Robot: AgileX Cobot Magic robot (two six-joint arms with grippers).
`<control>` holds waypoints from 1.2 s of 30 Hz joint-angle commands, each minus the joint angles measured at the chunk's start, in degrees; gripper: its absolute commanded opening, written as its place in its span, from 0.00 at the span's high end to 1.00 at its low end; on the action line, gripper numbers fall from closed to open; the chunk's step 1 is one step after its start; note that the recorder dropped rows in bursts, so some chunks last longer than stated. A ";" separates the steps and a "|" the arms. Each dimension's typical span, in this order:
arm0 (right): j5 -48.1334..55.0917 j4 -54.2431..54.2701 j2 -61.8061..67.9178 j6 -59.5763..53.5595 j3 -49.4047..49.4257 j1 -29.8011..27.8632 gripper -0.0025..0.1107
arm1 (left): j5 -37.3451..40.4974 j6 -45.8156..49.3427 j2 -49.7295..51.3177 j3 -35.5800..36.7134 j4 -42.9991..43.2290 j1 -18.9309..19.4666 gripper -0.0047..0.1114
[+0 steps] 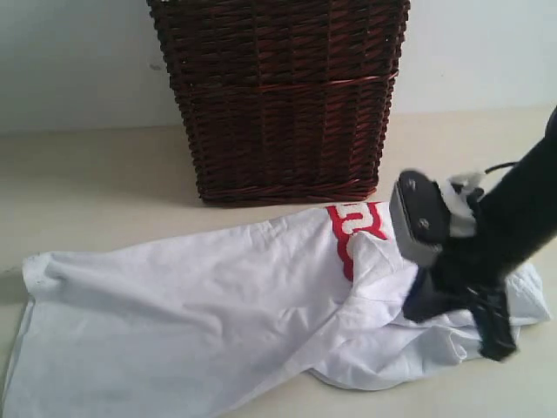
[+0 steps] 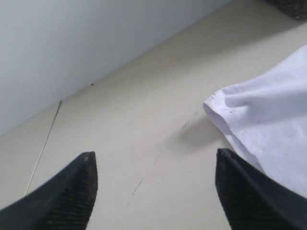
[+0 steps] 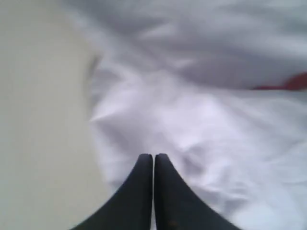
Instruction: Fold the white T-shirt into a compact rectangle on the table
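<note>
On the table [image 1: 87, 174], the white T-shirt [image 1: 191, 322] lies spread from the near left across to the right, with red lettering [image 1: 352, 228] showing at its far edge. A dark wicker basket [image 1: 278, 96] stands just behind it, in front of the pale wall [image 1: 70, 52]. The right gripper [image 1: 498, 344] sits low over the shirt's bunched right end.

From the left wrist, the left gripper [image 2: 153, 165] is released. Its two fingers [image 2: 72, 191] are spread wide over bare table, and a hemmed corner of the shirt lies beside one finger.

From the right wrist, the blurred picture shows the right gripper clenched, its tips pressed together just above rumpled white cloth. I cannot tell whether any fabric is pinched between them.
</note>
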 commanded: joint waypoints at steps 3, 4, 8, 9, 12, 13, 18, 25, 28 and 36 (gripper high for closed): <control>8.79 -18.88 0.89 -5.56 -0.40 -0.20 0.80 | -0.18 -0.03 -0.31 0.14 -0.08 -0.18 0.38; 6.77 -19.40 0.89 -6.28 -0.40 -0.20 0.73 | -0.18 -0.03 -0.31 0.14 -0.08 -0.18 0.38; 0.47 -15.10 2.17 -5.17 -0.40 -0.20 0.52 | -0.18 -0.03 -0.31 0.14 -0.08 -0.18 0.38; 0.42 -15.10 2.58 -4.39 -0.40 -0.20 0.53 | -0.18 -0.03 -0.31 0.14 -0.08 -0.18 0.38; 0.56 -14.98 5.81 -2.04 -0.40 -0.20 0.53 | -0.18 -0.03 -0.31 0.14 -0.08 -0.18 0.38; -0.29 -14.98 6.85 -2.04 -0.40 -0.20 0.54 | -0.18 -0.03 -0.31 0.14 -0.08 -0.18 0.38; -4.58 -11.62 9.35 2.04 -0.40 -0.20 0.98 | -0.18 -0.03 -0.31 0.14 -0.08 -0.18 0.38; 19.33 -10.58 5.88 2.04 -0.45 -0.20 0.98 | -0.18 -0.03 -0.31 0.14 -0.08 -0.18 0.38; 20.00 -6.47 4.66 0.20 -0.54 -0.20 0.98 | -0.18 -0.03 -0.31 0.14 -0.08 -0.18 0.38; 15.62 9.35 4.87 0.61 -0.54 -0.20 0.98 | -0.18 -0.03 -0.31 0.14 -0.08 -0.18 0.38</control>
